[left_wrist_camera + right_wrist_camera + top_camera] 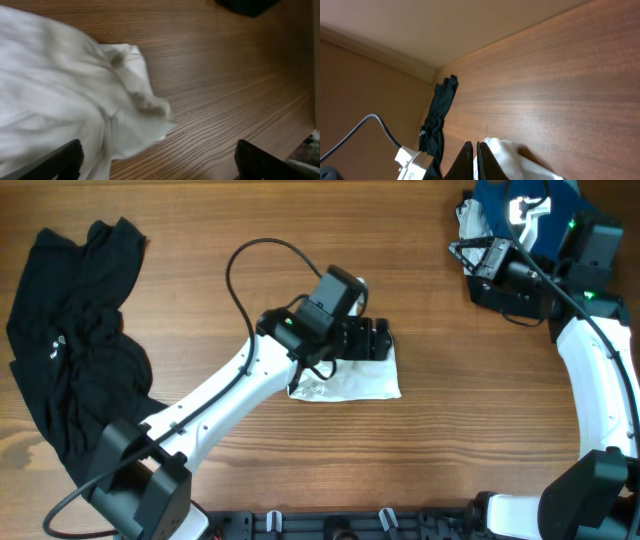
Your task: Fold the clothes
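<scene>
Left gripper [162, 161] is wide open, one fingertip low at the left of the wrist view and the other low at the right, nothing pinched between them. It hangs released over the white T-shirt [350, 383]. The shirt lies as a small folded bundle just right of frame center in the overhead view, with rumpled fabric spreading under the left finger. The left arm reaches from the bottom left corner up and across to mid-frame, wrist bent down over the bundle's top edge.

Over to the right gripper [476, 159]: fingers pressed tight together, nothing visible between them, with some pale fabric just beyond the tips. That arm curves up the right edge of the overhead frame, wrist parked in the upper right corner beside a blue garment [510, 200].

A black garment [75, 340] sprawls crumpled down the left side of the wooden table [450, 380], well apart from both hands.
</scene>
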`<state>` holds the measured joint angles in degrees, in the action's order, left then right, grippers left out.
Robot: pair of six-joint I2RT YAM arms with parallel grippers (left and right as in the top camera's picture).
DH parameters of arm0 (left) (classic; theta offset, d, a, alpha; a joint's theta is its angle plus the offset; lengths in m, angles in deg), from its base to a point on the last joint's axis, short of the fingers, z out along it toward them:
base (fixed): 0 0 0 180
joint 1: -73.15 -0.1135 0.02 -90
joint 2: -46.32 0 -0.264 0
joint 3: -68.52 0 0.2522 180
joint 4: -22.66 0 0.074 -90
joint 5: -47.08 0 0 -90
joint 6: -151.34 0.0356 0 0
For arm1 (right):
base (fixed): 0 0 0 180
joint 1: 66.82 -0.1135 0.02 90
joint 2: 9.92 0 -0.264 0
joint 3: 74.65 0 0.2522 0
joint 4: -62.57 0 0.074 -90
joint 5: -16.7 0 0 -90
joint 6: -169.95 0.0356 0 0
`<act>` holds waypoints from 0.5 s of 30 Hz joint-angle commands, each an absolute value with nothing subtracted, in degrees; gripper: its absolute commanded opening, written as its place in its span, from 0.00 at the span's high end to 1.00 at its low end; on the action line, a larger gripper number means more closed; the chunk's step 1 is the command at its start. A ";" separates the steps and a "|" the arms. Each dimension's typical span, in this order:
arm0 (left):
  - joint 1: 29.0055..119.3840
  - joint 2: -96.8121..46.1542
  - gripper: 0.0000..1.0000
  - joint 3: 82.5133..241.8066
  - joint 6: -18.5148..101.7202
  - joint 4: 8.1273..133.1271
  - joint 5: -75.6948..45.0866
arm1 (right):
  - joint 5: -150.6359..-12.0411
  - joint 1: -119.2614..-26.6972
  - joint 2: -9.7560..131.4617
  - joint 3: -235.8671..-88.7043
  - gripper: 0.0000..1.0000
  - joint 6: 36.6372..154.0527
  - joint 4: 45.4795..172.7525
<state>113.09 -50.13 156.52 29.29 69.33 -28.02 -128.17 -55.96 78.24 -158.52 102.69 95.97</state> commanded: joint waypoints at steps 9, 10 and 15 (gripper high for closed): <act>98.05 -38.87 0.00 158.60 30.84 70.24 -28.40 | -128.69 -56.68 78.37 -158.69 0.96 96.90 103.38; 94.47 -36.57 0.00 158.60 30.84 70.55 -28.40 | -127.03 -57.73 78.35 -158.69 0.96 95.69 105.26; 78.34 -29.67 0.00 158.60 30.88 74.59 -28.40 | -116.58 -66.00 78.35 -158.69 0.95 90.82 114.66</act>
